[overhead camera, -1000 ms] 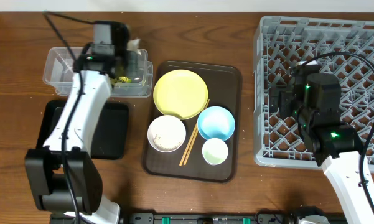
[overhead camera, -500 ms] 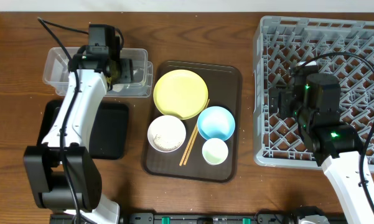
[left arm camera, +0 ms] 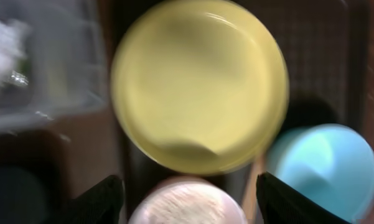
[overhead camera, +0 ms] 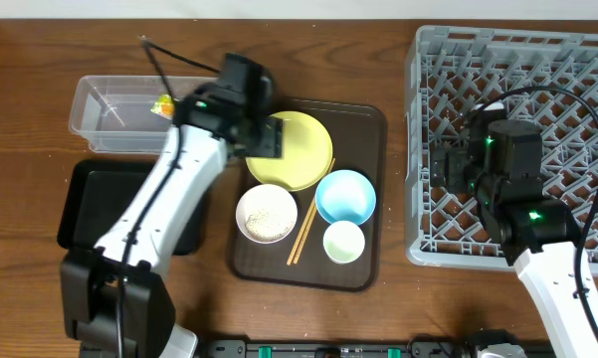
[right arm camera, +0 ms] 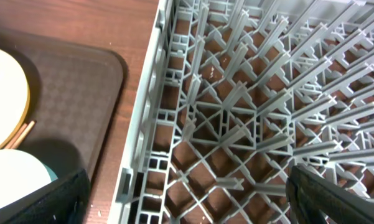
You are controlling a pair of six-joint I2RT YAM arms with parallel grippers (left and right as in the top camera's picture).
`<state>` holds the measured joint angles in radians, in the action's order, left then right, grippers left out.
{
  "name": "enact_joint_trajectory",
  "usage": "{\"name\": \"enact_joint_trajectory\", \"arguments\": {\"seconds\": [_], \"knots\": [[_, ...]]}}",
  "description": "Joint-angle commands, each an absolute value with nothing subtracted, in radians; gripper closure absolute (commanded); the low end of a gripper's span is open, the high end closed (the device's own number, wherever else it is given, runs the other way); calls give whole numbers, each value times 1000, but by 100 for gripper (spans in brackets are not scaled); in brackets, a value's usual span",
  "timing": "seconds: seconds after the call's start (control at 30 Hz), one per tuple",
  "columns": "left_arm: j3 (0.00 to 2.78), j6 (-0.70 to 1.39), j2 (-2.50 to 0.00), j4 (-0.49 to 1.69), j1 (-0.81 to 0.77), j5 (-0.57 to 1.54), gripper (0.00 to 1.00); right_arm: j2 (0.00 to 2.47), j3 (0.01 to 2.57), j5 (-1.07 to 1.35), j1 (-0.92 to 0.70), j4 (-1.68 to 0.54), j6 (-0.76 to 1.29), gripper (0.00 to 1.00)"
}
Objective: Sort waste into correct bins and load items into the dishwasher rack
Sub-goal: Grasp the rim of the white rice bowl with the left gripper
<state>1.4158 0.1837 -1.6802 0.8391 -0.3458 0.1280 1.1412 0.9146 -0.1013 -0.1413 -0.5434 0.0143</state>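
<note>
Nearest on the large dark brown serving tray (overhead camera: 370,270), a small pale cup (overhead camera: 344,242) was seen upright. A round white bowl (overhead camera: 267,213) was set to its left, and a pair of wooden chopsticks (overhead camera: 309,221) was laid slantwise between the two. The white bowl's inside was speckled with pale bits that could not be made out clearly. Just beyond the cup a light blue bowl (overhead camera: 345,196) was set. Farther still, a round yellow plate (overhead camera: 303,164) was laid flat on the same tray.

Left of that tray, a shallow black rectangular tray (overhead camera: 78,204) was partly covered by the left arm. The left gripper (overhead camera: 270,136) was held over the far-left edge of the plate. In the wrist view its fingers (left arm camera: 102,200) were spread wide with nothing between them.

On the right, the right gripper (overhead camera: 444,165) was held over the left part of the large square grey plastic dishwasher rack (overhead camera: 414,149). Its fingers (right arm camera: 46,202) were likewise parted wide and empty.

At the far left, a clear plastic rectangular tub (overhead camera: 90,124) was placed, with a small green-and-orange snack wrapper (overhead camera: 163,103) inside it. A blurred white scrap (left arm camera: 0,37) was also seen in it.
</note>
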Motion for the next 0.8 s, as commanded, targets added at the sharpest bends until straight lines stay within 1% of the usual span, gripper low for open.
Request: {"name": "enact_joint_trajectory", "arguments": {"seconds": [0.0,0.13,0.3,0.5,0.73,0.77], "knots": [[1410,262,-1688,872,-404,146,29,1141,933,-97,-131,-557,10,1],[1408,311,-1711,913,-464,141,30,1141,933,-97,-131,-573,11,1],[1396,427,-1740,968,-496,142,31,1141,933,-97,-131,-599,11,1],[1325,499,-1758,941,-513,142,33,1141,933,-97,-131,-611,10,1],[1251,511,-1800,863,-515,143,41,1141,933,-96,-131,-618,23,1],[1245,511,-1805,848,-517,143,44,1141,933,-96,-131,-619,23,1]]}}
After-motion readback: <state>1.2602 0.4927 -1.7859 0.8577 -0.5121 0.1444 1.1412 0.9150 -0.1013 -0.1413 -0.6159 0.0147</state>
